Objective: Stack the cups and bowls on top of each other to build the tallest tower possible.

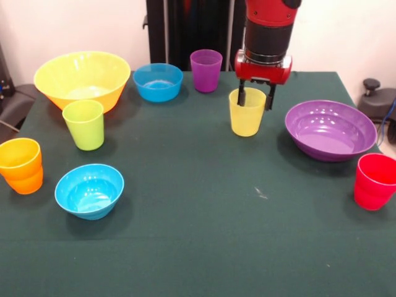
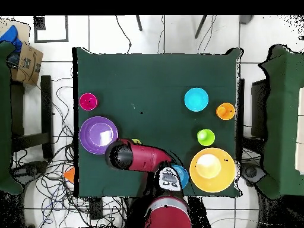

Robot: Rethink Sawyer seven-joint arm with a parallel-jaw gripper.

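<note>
A yellow cup (image 1: 247, 117) stands upright on the green table, right of middle. My gripper (image 1: 255, 98) is down at its mouth, open, with one finger inside the rim and the other outside its right wall. In the overhead view the arm hides the gripper and most of this cup (image 2: 136, 141). Standing apart are a purple cup (image 1: 206, 70), a lime cup (image 1: 84, 124), an orange cup (image 1: 21, 166), a red cup (image 1: 375, 181), two blue bowls (image 1: 158, 81) (image 1: 89, 190), a large yellow-orange bowl (image 1: 82, 77) and a wide purple bowl (image 1: 330, 130). Nothing is stacked.
The purple bowl sits close to the right of the yellow cup. The table (image 1: 198, 247) has a bare front strip. Chairs and cables surround the table (image 2: 154, 71) in the overhead view.
</note>
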